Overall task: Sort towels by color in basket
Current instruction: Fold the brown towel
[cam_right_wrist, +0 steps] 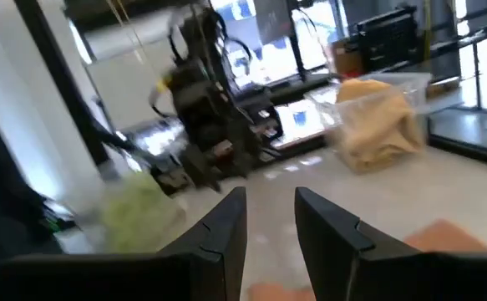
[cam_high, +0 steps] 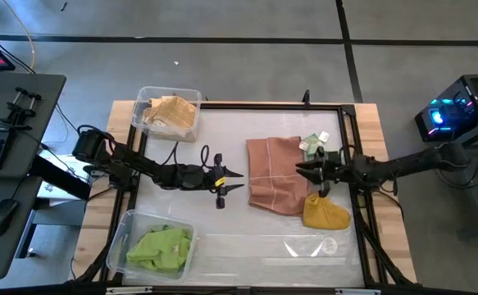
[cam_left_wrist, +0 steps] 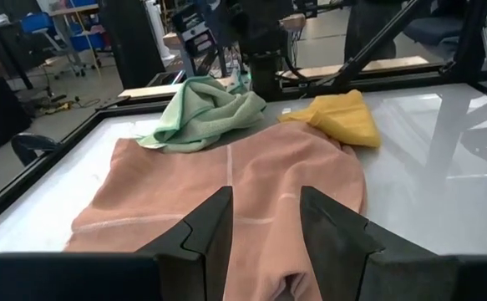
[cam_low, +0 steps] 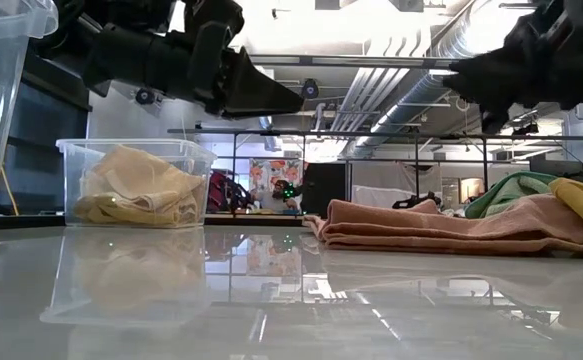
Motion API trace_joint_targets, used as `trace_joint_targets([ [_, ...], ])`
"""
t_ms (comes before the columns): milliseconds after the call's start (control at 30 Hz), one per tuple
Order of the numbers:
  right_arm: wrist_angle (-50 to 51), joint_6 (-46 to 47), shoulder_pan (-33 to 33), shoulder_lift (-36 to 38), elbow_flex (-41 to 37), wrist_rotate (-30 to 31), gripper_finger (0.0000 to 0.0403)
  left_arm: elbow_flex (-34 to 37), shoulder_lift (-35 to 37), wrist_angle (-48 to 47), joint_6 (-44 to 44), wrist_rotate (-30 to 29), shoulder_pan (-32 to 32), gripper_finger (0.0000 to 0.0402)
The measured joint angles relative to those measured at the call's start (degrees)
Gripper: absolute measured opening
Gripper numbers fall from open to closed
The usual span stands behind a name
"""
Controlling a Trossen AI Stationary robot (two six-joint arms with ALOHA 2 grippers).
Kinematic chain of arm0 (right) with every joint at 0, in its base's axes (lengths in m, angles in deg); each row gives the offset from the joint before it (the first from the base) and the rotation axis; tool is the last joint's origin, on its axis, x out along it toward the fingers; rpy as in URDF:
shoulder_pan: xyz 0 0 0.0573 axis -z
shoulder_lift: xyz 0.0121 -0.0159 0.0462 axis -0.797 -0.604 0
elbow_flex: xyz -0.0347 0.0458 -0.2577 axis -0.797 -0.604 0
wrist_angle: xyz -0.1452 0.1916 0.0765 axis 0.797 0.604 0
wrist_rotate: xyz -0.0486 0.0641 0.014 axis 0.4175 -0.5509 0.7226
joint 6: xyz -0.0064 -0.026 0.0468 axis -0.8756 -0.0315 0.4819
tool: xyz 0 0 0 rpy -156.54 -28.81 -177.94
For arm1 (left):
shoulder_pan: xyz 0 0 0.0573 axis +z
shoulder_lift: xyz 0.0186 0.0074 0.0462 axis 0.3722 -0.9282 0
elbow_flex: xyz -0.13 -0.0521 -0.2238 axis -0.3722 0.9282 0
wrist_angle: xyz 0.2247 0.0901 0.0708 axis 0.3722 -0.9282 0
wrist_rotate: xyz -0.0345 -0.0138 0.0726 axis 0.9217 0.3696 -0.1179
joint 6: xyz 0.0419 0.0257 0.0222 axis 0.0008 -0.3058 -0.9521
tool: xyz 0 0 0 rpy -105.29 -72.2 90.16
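Ahead of left gripper (cam_high: 237,181), pink towel (cam_high: 273,173)

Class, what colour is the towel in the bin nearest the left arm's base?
Lime green towel, best seen in the high view.

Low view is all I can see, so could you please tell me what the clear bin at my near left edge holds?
Observer: The high view shows a lime green towel lying in that bin.
Operator: Thank you. Is either claw holding a cloth?
Observer: No; the left claw is open and empty, beside the pink towel.
Operator: And the right one?
Observer: The right claw is open too, over the pink towel's edge near the sage green towel.
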Motion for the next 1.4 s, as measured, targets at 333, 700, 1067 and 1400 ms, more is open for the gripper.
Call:
trace_joint_targets([
  [333,16.0,-4.3,0.0,-16.0,14.5,1.2,0.0167,0.0,0.0,-2.2,0.0,0.0,0.0,0.0126],
  [700,39.3,-9.5,-2.6,-37.4,28.3,-3.3,0.0203,0.0,0.0,-2.8,1.6,0.0,0.0,0.0126],
  [1067,26.5,-11.5,-3.8,-55.6,30.3,-2.3,0.0126,0.0,0.0,-2.5,2.6,0.0,0.0,0.0126],
  [1400,44.1,-7.6,-3.6,-56.1,48.2,-10.0,0.0022,0.0,1.7,-3.7,-0.8,-6.7,-2.1,0.0126],
])
